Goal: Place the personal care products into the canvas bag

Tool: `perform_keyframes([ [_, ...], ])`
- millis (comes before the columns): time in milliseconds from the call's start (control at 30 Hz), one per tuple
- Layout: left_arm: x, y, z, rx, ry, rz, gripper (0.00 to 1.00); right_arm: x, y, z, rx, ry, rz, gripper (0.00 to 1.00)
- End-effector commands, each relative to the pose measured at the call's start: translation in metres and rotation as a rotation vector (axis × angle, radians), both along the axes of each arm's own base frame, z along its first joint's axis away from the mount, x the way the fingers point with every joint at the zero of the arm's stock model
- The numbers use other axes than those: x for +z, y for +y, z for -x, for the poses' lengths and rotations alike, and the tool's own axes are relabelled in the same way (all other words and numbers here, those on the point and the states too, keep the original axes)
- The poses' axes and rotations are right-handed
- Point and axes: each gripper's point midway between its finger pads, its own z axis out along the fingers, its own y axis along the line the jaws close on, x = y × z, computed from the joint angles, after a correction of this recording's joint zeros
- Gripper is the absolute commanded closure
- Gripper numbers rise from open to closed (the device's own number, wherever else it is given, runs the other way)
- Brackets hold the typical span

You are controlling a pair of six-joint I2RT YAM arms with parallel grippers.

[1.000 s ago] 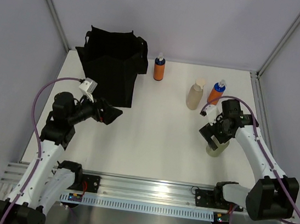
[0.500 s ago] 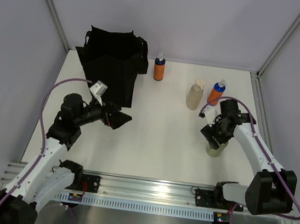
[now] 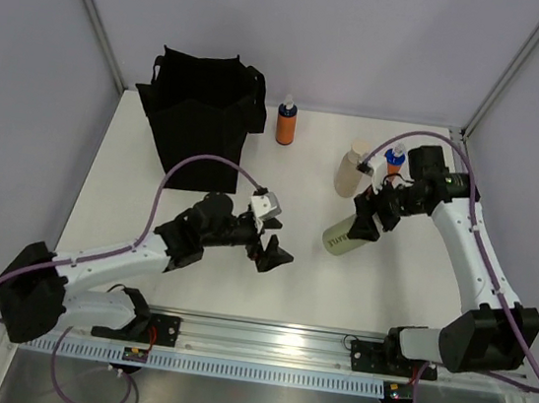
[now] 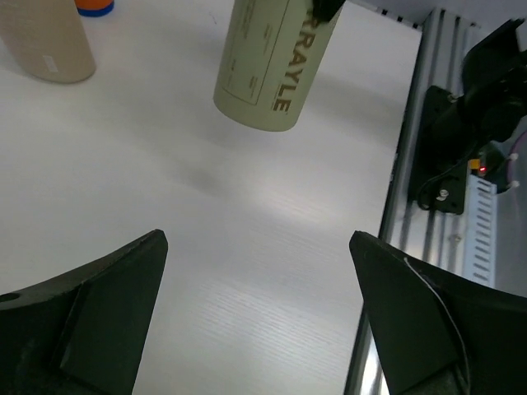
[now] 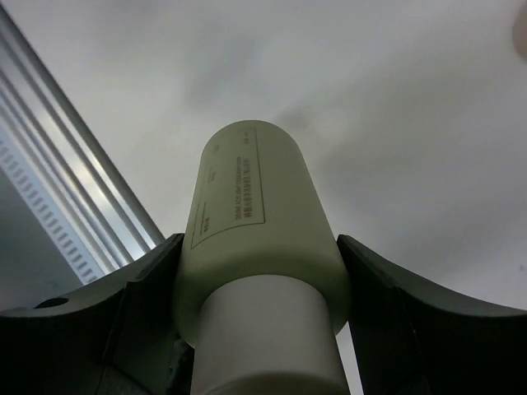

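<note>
A second ago the olive-green bottle (image 3: 344, 236) stood upright on the table (image 3: 292, 185) near the right edge, with the right gripper (image 3: 367, 217) down over it. Now it is up off the surface and further in toward the middle, tilted so that its base points down and to the left. The right gripper is clamped on the cap end. In the right wrist view its fingers (image 5: 140, 317) press against both sides of the bottle (image 5: 259, 222) just above the cream cap.

The left arm has changed most. It was folded back on the left side close to the canvas bag (image 3: 201, 118), and it is now stretched out low across the table, with the left gripper (image 3: 272, 255) near the centre, short of the bottle and not touching it. Its jaws stand wide apart with nothing between them. In the left wrist view the two dark fingers (image 4: 90, 317) frame bare table, with the base of the bottle (image 4: 272, 62) hanging ahead of them and a faint shadow below it.

The rest has not moved. The bag stands open at the far left, one orange bottle (image 3: 286, 122) is just to its right, and the beige pump bottle (image 3: 351, 171) stands upright further right. The second orange bottle (image 3: 392, 160) is beside the pump bottle, now partly hidden behind the right arm – its blue top and part of its orange body show
</note>
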Motion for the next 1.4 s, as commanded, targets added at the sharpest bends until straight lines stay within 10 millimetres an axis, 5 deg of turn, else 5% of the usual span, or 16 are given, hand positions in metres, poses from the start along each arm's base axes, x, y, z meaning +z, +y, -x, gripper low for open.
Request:
perform_keyframes([
  [0,0.024,-0.027,-0.026,0.005,-0.214,0.036,0.01,0.063,0.054,0.004,0.131,0.040,-0.355,1.00],
  [200,0.034,-0.062,-0.038,0.028,-0.263,0.014,0.01,0.083,0.081,-0.002,0.186,0.130,-0.462,1.00],
  [333,0.049,-0.062,-0.048,0.110,-0.285,0.051,0.01,0.078,0.083,-0.009,0.167,0.094,-0.436,1.00],
  [600,0.042,-0.068,-0.056,0.139,-0.270,0.008,0.01,0.068,0.093,-0.003,0.191,0.139,-0.447,1.00],
  [833,0.032,-0.038,-0.095,0.404,-0.287,-0.112,0.01,0.074,0.092,0.008,0.204,0.140,-0.455,1.00],
  [1100,0.030,-0.071,-0.062,0.118,-0.339,-0.063,0.02,0.074,0.100,0.014,0.253,0.187,-0.497,1.00],
  [1367,0.037,-0.057,-0.094,0.266,-0.430,-0.140,0.01,0.067,0.105,0.017,0.254,0.202,-0.461,1.00],
])
